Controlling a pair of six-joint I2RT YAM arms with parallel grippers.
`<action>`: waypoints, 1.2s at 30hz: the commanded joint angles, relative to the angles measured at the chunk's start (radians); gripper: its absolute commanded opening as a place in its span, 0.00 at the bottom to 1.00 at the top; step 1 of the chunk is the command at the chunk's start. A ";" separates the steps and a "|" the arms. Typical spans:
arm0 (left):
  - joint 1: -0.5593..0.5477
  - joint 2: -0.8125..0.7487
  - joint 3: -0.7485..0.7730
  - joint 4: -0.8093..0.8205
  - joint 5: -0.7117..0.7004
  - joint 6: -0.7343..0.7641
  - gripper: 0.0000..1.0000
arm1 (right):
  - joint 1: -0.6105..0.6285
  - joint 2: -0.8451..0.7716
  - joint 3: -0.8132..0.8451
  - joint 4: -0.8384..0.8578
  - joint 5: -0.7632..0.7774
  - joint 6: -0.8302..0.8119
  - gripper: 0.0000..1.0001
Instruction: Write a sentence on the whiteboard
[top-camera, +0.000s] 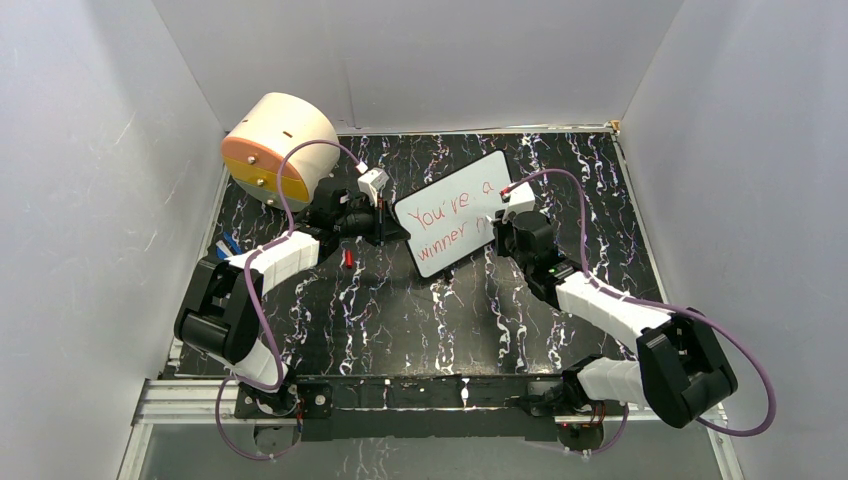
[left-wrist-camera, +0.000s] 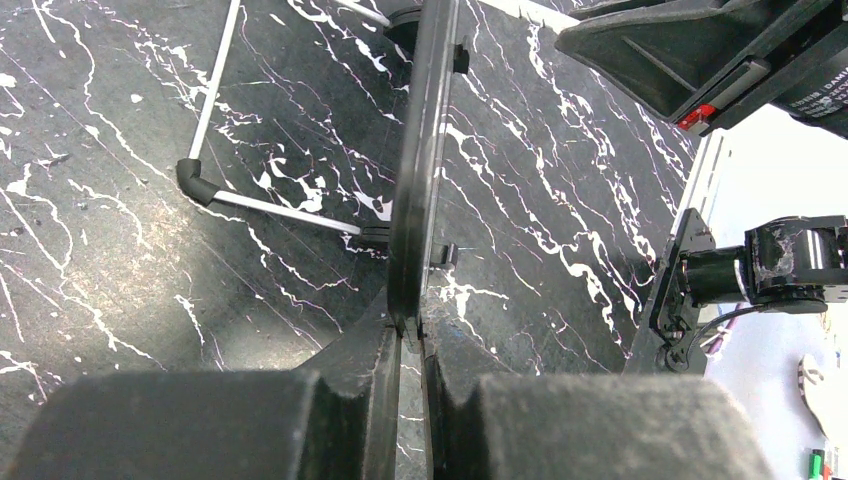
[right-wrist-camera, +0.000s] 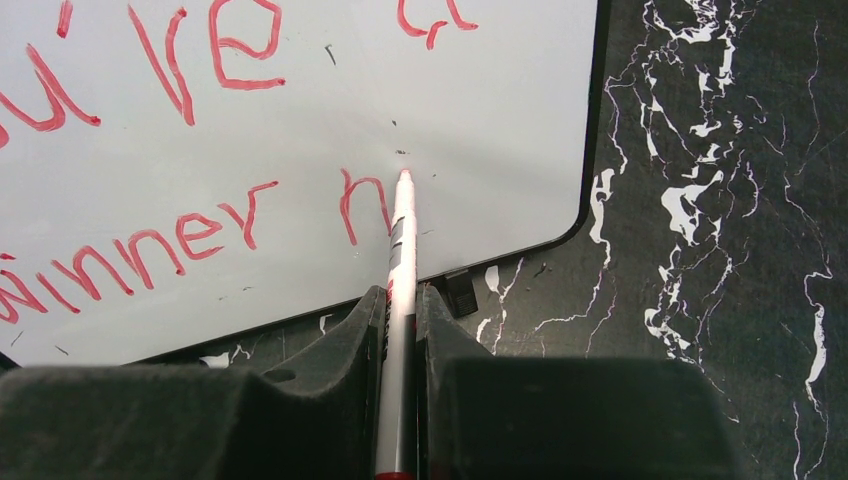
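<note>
The whiteboard (top-camera: 455, 228) stands tilted at the middle of the black marbled table. It bears the sentence (top-camera: 440, 213) in red lettering, "You're a winner" and a further stroke like an "h". My left gripper (top-camera: 392, 226) is shut on the board's left edge, and the left wrist view shows the board (left-wrist-camera: 420, 170) edge-on between my left gripper's (left-wrist-camera: 410, 332) fingers. My right gripper (top-camera: 498, 222) is shut on a white marker (right-wrist-camera: 400, 250). The marker's red tip rests against the whiteboard (right-wrist-camera: 480, 110) just right of the last stroke of the lettering (right-wrist-camera: 190, 235), with my right gripper (right-wrist-camera: 400, 300) below it.
A beige drum (top-camera: 275, 150) with an orange face lies at the back left. A small red item (top-camera: 347, 258) and a blue item (top-camera: 230, 243) lie by the left arm. A thin white rod with a black elbow (left-wrist-camera: 195, 180) lies on the table behind the board. White walls enclose the table.
</note>
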 joint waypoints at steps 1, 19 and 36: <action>-0.004 -0.029 0.021 -0.040 -0.018 0.030 0.00 | -0.008 0.014 0.046 0.060 -0.021 0.009 0.00; -0.004 -0.029 0.021 -0.041 -0.023 0.028 0.00 | -0.008 -0.002 -0.004 -0.019 -0.045 0.034 0.00; -0.004 -0.029 0.023 -0.045 -0.022 0.030 0.00 | -0.013 0.020 -0.002 0.005 0.018 0.031 0.00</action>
